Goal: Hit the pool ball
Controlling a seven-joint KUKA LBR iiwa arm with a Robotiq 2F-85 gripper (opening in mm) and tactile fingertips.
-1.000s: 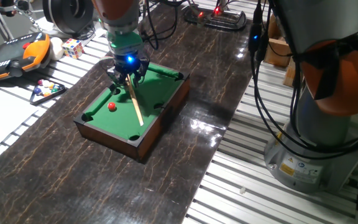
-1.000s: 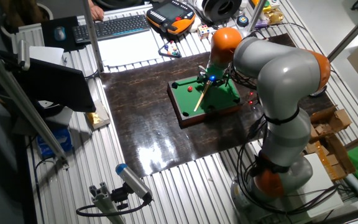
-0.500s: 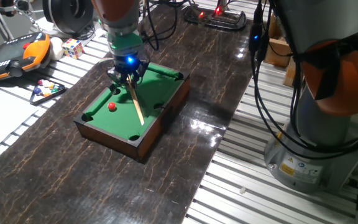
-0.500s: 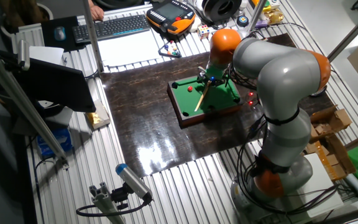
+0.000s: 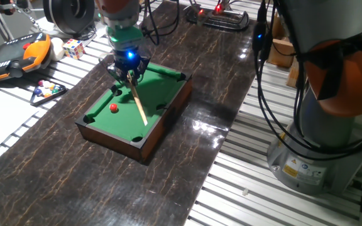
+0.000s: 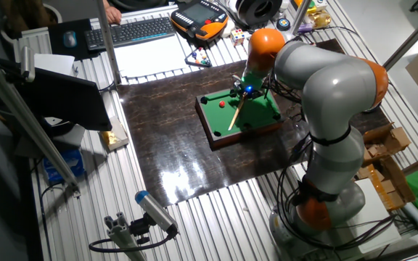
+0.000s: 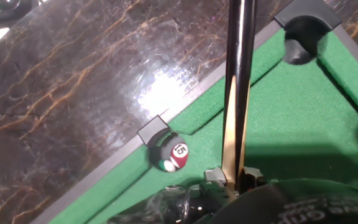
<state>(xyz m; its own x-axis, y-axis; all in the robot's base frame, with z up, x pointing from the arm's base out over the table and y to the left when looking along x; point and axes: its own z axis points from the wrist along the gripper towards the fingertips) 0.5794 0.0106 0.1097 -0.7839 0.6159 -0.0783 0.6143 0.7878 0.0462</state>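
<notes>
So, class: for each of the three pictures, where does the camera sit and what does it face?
One fixed view: raised above the table, angled down, facing the pool table; tool and arm show.
Other fixed view: high overhead, whole arm visible.
Hand view: on the tool, along the cue to the felt.
All share the cue; the pool ball shows in both fixed views.

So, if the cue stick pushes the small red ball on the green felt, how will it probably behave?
The pool ball is a small glossy sphere, so it will probably roll off at a light touch. The flat felt of the pool table should let it run fairly straight until a rail or pocket stops it. Held by the gripper, the thin cue stick could glance off it.
</notes>
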